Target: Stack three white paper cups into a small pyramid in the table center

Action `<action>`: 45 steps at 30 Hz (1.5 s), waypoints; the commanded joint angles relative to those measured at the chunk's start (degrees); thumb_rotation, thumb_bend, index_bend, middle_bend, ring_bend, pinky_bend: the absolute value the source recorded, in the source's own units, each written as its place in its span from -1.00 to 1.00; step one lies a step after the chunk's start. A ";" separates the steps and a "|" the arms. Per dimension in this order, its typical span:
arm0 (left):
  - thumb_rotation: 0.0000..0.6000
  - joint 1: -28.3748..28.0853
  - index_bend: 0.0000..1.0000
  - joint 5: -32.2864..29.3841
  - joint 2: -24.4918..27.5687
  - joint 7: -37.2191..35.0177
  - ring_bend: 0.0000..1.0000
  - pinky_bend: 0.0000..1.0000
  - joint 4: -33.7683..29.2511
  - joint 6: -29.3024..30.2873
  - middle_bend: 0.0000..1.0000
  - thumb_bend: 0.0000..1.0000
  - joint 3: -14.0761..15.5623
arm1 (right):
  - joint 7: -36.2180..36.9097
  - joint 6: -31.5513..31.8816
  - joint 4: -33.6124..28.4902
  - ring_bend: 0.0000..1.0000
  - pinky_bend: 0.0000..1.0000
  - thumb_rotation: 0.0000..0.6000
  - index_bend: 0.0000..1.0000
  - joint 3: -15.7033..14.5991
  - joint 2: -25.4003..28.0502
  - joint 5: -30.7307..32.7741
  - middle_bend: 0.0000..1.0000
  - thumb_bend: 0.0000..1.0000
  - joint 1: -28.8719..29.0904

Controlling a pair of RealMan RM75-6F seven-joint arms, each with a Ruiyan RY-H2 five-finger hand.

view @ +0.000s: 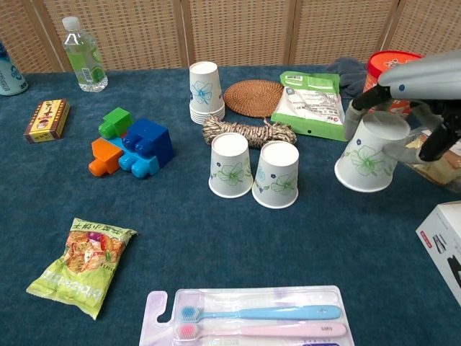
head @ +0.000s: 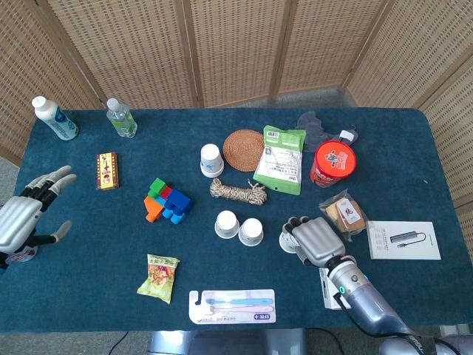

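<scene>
Currently: right robot hand (view: 421, 108) holding third cup (view: 366, 153), tilted, mouth down, off the table (view: 216, 238); two base cups (view: 253, 171) standing touching, mouth down, to its left; left robot hand (head: 26, 214) splayed, well apart

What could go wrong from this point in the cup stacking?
The right hand holds the third cup tilted, so it may land crooked on the two base cups and slide off. Moving across, the hand or the cup could knock those light cups. The twine bundle lies right behind them and may snag fingers.
</scene>
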 commanded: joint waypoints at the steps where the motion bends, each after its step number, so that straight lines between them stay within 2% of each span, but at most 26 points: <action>1: 1.00 0.01 -1.00 -0.14 -0.04 0.06 -1.00 -0.80 -0.02 -0.11 -1.00 -0.10 -0.06 | 0.40 -1.37 -1.14 -0.40 0.36 1.00 -0.39 1.06 1.96 1.10 -0.47 0.12 1.53; 8: 1.00 -0.23 -1.00 -0.15 0.13 0.34 -1.00 -0.80 -0.26 -0.48 -1.00 -0.10 -0.31 | 1.47 -4.52 -2.58 -0.40 0.36 1.00 -0.39 2.91 4.87 4.21 -0.47 0.11 4.92; 16: 1.00 -0.04 -1.00 -0.16 0.39 0.44 -1.00 -0.80 -0.50 -0.33 -1.00 -0.10 -0.40 | 2.17 -8.23 -2.36 -0.39 0.36 1.00 -0.39 4.56 5.19 7.14 -0.47 0.12 9.62; 28: 1.00 1.02 -1.00 -0.09 0.44 -0.80 -1.00 -0.80 0.52 0.53 -1.00 -0.10 -0.04 | 1.29 -11.33 -0.12 -0.38 0.36 1.00 -0.38 5.98 2.64 14.08 -0.47 0.11 18.63; 45: 1.00 1.80 -1.00 0.03 -0.36 -2.74 -1.00 -0.80 2.66 0.93 -1.00 -0.10 0.30 | 0.51 -12.53 5.66 -0.39 0.36 1.00 -0.39 5.16 -2.35 23.07 -0.47 0.10 29.33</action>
